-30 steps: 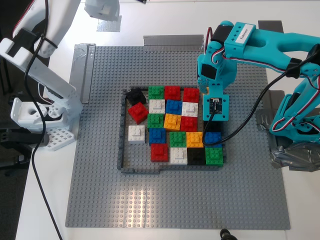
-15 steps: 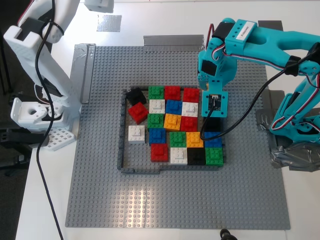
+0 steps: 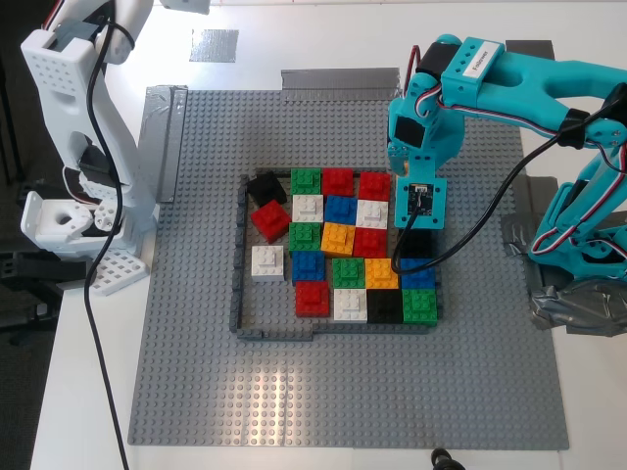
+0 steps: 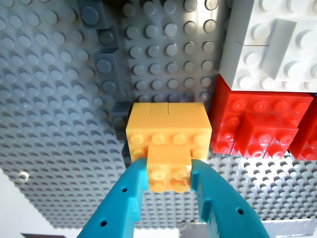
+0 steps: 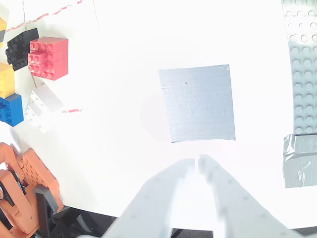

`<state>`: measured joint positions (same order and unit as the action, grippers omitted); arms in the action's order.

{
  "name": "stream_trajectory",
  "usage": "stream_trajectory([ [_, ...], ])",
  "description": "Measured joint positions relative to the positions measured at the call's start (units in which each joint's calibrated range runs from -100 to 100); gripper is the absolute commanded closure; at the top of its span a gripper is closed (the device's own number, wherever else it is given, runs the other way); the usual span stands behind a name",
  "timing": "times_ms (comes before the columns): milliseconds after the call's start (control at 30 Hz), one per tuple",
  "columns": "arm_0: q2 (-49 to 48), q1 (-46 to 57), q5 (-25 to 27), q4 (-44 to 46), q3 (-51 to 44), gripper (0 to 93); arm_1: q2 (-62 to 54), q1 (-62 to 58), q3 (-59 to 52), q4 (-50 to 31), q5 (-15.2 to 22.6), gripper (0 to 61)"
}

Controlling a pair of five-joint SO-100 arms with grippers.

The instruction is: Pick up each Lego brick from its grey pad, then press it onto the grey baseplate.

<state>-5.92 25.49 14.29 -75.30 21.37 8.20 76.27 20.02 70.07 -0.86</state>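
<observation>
Placement in progress: my first gripper [image 4: 170, 184], the teal one, has its two plastic jaws clamped on a small glossy orange four-stud brick [image 4: 169, 172], held low over the large grey studded baseplate [image 3: 196, 362]. The wrist view shows the held brick against a wider orange block [image 4: 168, 130], though whether it touches or merely overlaps that block cannot be told. Just beside these stands a shiny red brick [image 4: 257, 130], with a white one [image 4: 270, 42] beyond.

In the exterior view the teal arm hangs over the brick cluster's right-hand edge, inside the low dark-grey brick frame [image 3: 238, 284]; the jaws themselves are hidden there by the arm.

To do this step well, in my judgement: square the brick to the stud grid, clear of the red neighbour, then press straight down — any tilt would leave one edge proud. Hard plastic seats only when studs align.

My second gripper [image 5: 195, 166], pale and blurred, hovers above a flat matte grey square pad [image 5: 198, 103] on the white tabletop [image 5: 124, 74]. Its tips are almost together with nothing between them — the pad is bare. A second red brick [image 5: 48, 58] sits well apart among other loose bricks.
</observation>
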Motion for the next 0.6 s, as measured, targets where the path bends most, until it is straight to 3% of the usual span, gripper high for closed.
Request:
stream_trajectory([
  [267, 0.00, 0.22, -0.37, 0.00, 0.00, 82.4, 0.00, 0.09, 0.00, -0.48, -0.24, 61.3],
  [433, 0.00, 0.22, -0.31, 0.00, 0.00, 73.0, 0.00, 0.09, 0.00, 1.29, -0.05, 61.3],
  [600, 0.00, 0.22, -0.31, 0.00, 0.00, 72.7, 0.00, 0.09, 0.00, 1.69, 0.39, 61.3],
])
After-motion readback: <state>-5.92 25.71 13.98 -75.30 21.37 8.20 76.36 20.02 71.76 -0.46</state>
